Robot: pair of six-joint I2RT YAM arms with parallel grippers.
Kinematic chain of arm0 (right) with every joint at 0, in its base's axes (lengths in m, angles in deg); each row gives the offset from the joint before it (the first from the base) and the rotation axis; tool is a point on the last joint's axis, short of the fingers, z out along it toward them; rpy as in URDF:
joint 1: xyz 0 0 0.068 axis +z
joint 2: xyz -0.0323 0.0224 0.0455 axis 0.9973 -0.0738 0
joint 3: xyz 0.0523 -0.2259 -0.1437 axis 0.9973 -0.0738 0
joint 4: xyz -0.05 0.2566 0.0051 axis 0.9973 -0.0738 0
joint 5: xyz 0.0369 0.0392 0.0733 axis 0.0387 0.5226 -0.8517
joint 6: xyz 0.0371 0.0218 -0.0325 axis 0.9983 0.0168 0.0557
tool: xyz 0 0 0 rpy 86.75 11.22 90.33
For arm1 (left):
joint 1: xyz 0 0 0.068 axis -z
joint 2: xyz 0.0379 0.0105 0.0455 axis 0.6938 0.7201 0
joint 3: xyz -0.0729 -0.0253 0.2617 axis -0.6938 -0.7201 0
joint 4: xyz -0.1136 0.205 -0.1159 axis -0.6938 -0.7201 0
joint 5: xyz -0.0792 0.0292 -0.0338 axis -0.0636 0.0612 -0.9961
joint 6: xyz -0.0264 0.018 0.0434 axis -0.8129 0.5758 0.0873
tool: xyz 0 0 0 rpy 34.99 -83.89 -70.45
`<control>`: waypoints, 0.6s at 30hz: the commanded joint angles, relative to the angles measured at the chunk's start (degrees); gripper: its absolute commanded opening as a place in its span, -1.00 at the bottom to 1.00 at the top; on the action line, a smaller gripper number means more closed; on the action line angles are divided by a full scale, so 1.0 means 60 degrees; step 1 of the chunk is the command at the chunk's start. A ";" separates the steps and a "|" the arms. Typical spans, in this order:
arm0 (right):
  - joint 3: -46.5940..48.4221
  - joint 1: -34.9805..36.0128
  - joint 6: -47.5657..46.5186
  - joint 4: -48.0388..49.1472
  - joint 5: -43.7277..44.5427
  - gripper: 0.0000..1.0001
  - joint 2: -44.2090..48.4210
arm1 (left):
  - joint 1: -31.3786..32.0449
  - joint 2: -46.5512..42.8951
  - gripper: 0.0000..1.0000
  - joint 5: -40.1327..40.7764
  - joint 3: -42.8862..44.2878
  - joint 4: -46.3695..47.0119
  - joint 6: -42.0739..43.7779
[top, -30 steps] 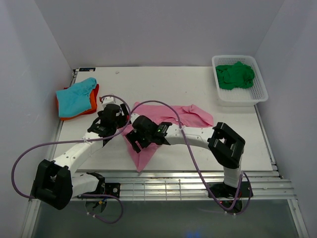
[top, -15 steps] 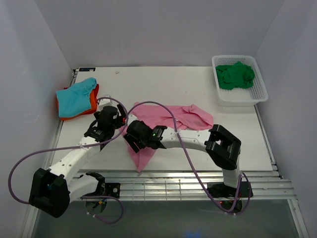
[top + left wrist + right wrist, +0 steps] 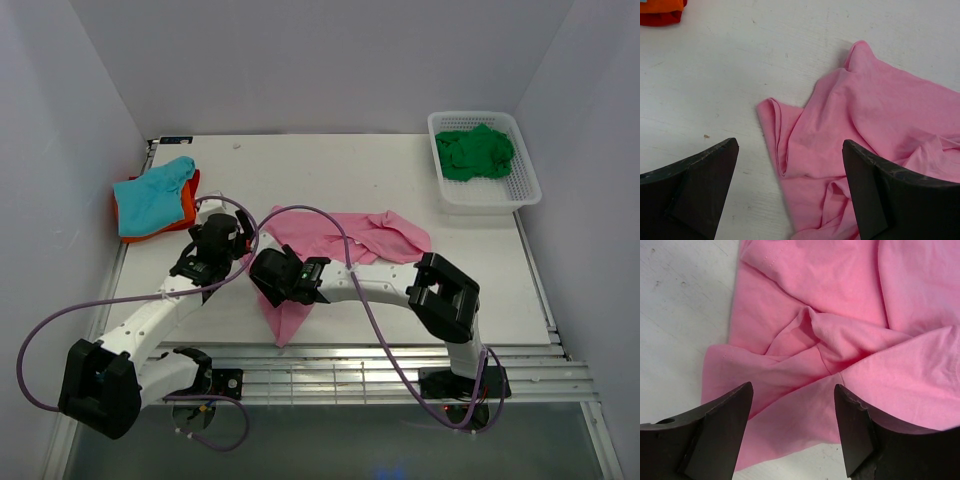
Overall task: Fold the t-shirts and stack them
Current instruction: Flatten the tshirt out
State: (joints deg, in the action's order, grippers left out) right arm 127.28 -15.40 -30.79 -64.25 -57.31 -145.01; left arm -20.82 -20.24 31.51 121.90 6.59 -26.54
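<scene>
The large pink t-shirt point(image 3: 375, 235) lies crumpled on the white table point(image 3: 300, 170) at mid-table, a point of it reaching the near edge. My left gripper point(image 3: 232, 238) hovers open over its left edge; the pink cloth point(image 3: 875, 125) lies between and beyond its fingers. My right gripper point(image 3: 268, 283) hovers open over the shirt's lower left part; folds of the pink t-shirt point(image 3: 840, 340) fill its view. A teal t-shirt point(image 3: 152, 195) lies on an orange one point(image 3: 185, 208) at the far left. A dark green t-shirt point(image 3: 475, 152) is bunched in the basket.
A white mesh basket point(image 3: 525, 185) stands at the back right corner. A metal grate point(image 3: 380, 372) runs along the near edge by the arm bases. Purple cables point(image 3: 310, 215) loop over both arms. White walls close in on three sides.
My right gripper has turned slightly over the pink shirt's lower part. My left gripper has moved slightly up and left. The shirts have not moved.
</scene>
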 commanded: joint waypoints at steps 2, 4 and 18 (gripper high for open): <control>-0.0665 -0.0449 0.0939 -0.1891 0.0505 0.44 -0.0533 | 0.0264 -0.0691 0.93 -0.1066 0.0295 0.0910 -0.0273; -0.0739 -0.0463 0.1027 -0.1934 0.0679 0.43 -0.0620 | 0.0264 -0.0661 0.93 -0.1124 0.0295 0.0940 -0.0288; -0.0593 -0.0463 0.1232 -0.2096 0.0900 -0.16 -0.0958 | 0.0264 -0.0632 0.93 -0.1109 0.0368 0.0969 -0.0273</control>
State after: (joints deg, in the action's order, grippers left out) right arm 125.62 -16.47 -24.25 -70.26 -53.42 -148.20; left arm -19.97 -22.23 28.65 122.25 11.14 -27.57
